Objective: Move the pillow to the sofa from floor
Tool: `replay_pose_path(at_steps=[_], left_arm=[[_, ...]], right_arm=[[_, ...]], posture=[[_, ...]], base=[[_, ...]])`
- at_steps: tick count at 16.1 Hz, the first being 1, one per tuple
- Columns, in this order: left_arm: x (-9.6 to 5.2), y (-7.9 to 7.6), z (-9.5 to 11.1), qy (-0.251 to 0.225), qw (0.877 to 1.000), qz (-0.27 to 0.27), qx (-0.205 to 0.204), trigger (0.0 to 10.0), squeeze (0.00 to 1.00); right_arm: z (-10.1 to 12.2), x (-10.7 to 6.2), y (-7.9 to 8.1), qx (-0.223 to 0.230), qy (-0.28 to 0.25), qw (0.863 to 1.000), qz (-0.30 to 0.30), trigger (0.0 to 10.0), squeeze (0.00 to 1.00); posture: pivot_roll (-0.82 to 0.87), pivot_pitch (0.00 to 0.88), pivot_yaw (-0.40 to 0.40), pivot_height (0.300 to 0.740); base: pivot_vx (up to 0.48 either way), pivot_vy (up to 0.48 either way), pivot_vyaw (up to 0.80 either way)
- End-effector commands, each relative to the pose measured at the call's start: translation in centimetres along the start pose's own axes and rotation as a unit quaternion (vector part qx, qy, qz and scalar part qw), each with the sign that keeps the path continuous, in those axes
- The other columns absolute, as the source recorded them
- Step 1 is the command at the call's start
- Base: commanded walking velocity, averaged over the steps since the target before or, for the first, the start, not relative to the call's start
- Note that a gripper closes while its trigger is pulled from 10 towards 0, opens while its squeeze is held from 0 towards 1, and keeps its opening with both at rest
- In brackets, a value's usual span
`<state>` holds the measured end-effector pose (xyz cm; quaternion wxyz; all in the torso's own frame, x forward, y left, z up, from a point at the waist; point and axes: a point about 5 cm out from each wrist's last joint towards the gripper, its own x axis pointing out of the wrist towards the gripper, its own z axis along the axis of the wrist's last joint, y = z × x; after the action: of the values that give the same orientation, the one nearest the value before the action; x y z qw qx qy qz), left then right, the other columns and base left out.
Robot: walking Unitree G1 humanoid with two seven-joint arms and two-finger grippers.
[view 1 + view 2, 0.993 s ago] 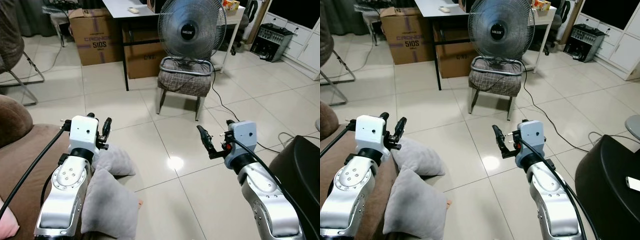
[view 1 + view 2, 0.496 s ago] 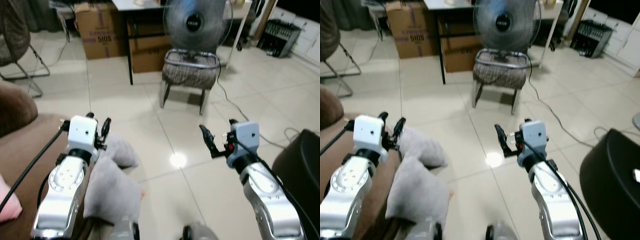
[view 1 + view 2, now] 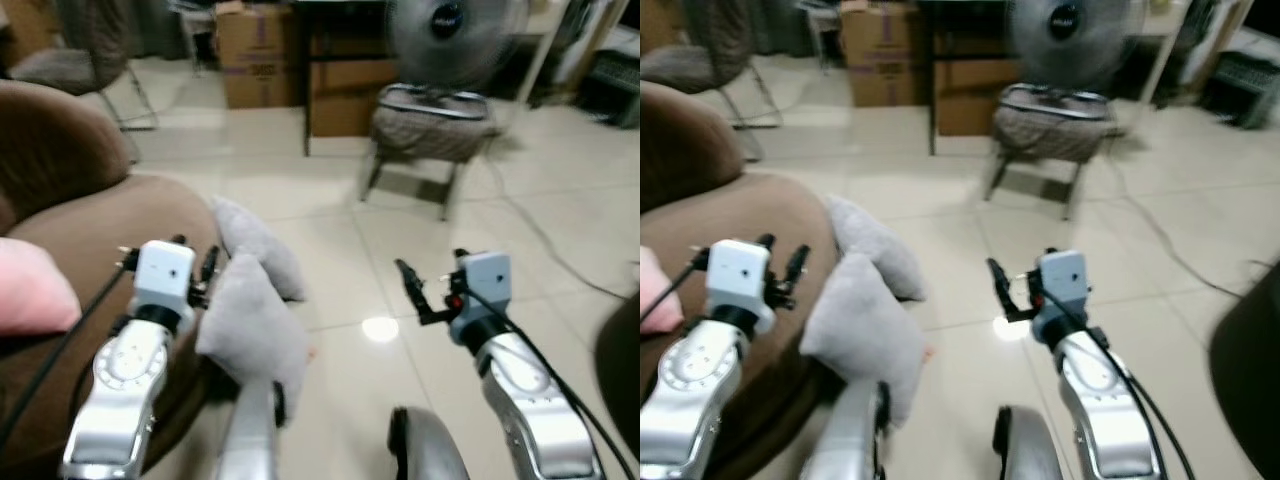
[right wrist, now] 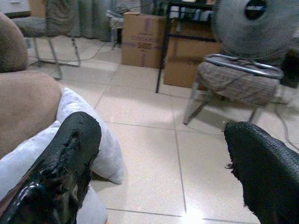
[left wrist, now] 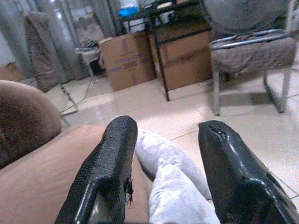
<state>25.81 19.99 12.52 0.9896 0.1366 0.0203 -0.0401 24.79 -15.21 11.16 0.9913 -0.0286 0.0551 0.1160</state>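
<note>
You have two grey pillows leaning against the front of the brown sofa [image 3: 90,230], both on the floor [image 3: 340,240]: the near pillow [image 3: 255,335] stands tilted on its corner just beside your left gripper [image 3: 200,270], and the far pillow [image 3: 258,255] lies behind it, touching it. Your left gripper hangs over the sofa's edge with its fingers spread wide and nothing between them; the near pillow sits just beyond the fingertips in the left wrist view. Your right gripper [image 3: 408,285] hovers over bare tile, well apart from both pillows, also spread wide and empty.

The head views are blurred, so you are probably moving; if you reach now, you may misjudge where the pillow's edge is and close on air or on the sofa's fabric.

The two pillows touch. Pinch only a corner and the soft cloth may slip out as you lift, or you may drag the far pillow along.

A pink cushion [image 3: 35,295] already sits on the seat, so drop too near it and the pillow may roll back off the rounded edge.

Ahead of you, a chair [image 3: 430,125] with a fan [image 3: 450,30] and a cable on the tiles could catch a foot if you step forward.
</note>
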Motion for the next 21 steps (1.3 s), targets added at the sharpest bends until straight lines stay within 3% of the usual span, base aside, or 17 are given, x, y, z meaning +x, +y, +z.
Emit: replay_pose_path(at_steps=[1, 10, 14, 21], left_arm=[[0.29, -0.36, 0.68, -0.013, 1.000, -0.011, 0.004, 10.0, 0.20], [0.62, -0.29, 0.78, -0.013, 1.000, 0.000, 0.010, 10.0, 0.22], [0.63, -0.36, 0.70, -0.011, 1.000, 0.000, 0.008, 10.0, 0.23], [0.60, -0.28, 0.59, -0.010, 1.000, 0.003, 0.006, 10.0, 0.22]], right_arm=[[0.61, 0.00, -0.47, -0.005, -0.012, 1.000, -0.005, 10.0, 0.00], [-0.03, 0.06, -0.61, -0.007, -0.001, 1.000, -0.013, 10.0, 0.00], [-0.02, 0.06, -0.67, -0.015, 0.000, 1.000, -0.011, 10.0, 0.00], [-0.05, 0.13, 0.14, -0.040, 0.003, 0.999, 0.027, 10.0, 0.00]], posture=[[0.04, 0.000, 0.007, 0.561], [0.04, 0.000, 0.014, 0.561], [0.04, 0.000, 0.016, 0.561], [0.04, 0.000, 0.009, 0.561]], base=[[0.000, 0.000, 0.00], [0.000, 0.000, 0.00], [0.300, 0.000, 0.00], [0.319, 0.000, 0.72]])
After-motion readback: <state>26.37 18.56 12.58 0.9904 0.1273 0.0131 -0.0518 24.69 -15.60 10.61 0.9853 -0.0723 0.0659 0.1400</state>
